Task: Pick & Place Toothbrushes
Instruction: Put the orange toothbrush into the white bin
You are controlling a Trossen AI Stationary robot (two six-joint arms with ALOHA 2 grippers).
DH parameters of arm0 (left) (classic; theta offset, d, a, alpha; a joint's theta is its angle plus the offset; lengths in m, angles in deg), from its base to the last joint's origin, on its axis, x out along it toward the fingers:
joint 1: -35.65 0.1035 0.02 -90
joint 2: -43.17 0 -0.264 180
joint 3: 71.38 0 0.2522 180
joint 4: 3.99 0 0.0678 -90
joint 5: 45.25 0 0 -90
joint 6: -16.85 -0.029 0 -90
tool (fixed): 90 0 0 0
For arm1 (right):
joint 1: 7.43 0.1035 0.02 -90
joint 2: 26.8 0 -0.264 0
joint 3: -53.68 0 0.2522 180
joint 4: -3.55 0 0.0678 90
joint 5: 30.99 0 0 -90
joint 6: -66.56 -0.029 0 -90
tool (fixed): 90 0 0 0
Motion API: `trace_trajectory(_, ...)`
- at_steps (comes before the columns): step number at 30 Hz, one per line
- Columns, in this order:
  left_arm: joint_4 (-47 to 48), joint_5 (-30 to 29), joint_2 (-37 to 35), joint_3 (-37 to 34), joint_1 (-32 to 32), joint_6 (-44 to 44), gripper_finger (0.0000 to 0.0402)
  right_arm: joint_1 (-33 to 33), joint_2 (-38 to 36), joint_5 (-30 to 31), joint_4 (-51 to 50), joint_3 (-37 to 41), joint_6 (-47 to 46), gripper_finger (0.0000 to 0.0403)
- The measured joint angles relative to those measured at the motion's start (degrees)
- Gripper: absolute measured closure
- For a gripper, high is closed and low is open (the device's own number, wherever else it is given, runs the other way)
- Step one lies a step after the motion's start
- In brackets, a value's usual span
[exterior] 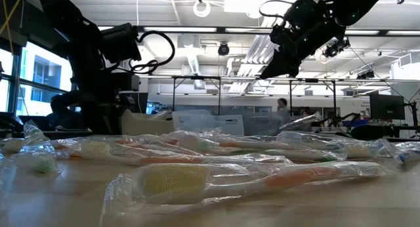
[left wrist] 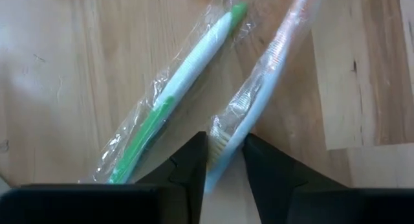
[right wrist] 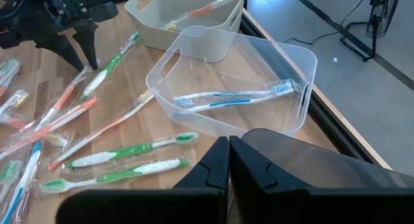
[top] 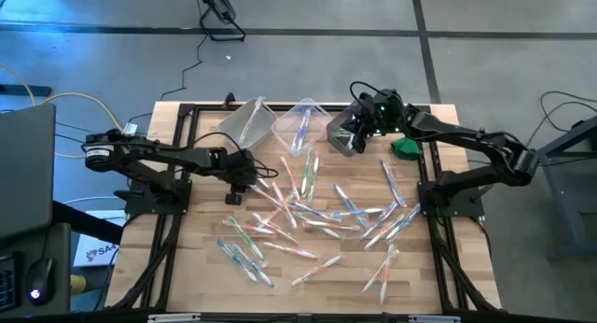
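left gripper low on table, pinching 1 wrapped toothbrush between its fingers | green toothbrush just beside | right gripper pressed together above bin

Bright overhead ceiling lights glare; near wrappers blur at table level, shadows soft.

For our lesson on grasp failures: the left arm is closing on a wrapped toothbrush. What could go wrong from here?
1. The left gripper straddles the orange toothbrush at its head end, so it may tip or slip in its slick wrapper.
2. The green toothbrush lies right beside it; the jaws could snag its wrapper too.
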Motion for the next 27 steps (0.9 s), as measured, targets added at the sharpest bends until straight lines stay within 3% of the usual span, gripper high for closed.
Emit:
trace_trajectory(9,3.29,2.89,0.02,0.07,0.0,0.02,0.0389,-0.01,0.0,0.0,-0.03,0.0,0.0,0.0398)
trace_trajectory(19,12.51,9.37,-0.87,-0.04,-0.07,0.48,0.0386,0.01,0.0,0.0,-0.04,0.0,-0.31,0.0398)
trace_trajectory(27,17.5,5.22,-7.76,-0.37,0.02,3.51,0.0394,0.01,0.0,2.84,-0.04,0.0,-0.49,0.0398)
